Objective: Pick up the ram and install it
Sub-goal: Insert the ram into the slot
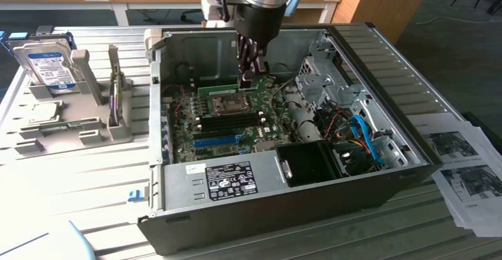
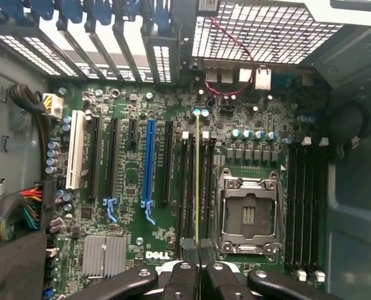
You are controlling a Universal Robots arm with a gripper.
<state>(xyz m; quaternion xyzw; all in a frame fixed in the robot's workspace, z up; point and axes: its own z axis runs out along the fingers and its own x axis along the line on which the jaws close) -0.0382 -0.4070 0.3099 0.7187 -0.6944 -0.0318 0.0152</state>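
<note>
Inside the case (image 1: 314,204), the gripper (image 2: 198,265) pinches the ram (image 2: 198,175) between nearly closed fingers, edge-on along the slots (image 2: 186,181) beside the socket (image 2: 248,215).

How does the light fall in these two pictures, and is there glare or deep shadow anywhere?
Exterior view: bright daylight on the table and the papers, while the inside of the computer case lies in shadow. Wrist view: strong white glare through the perforated grille; the motherboard is evenly lit, and the ram shows as a thin pale-green line.
</note>
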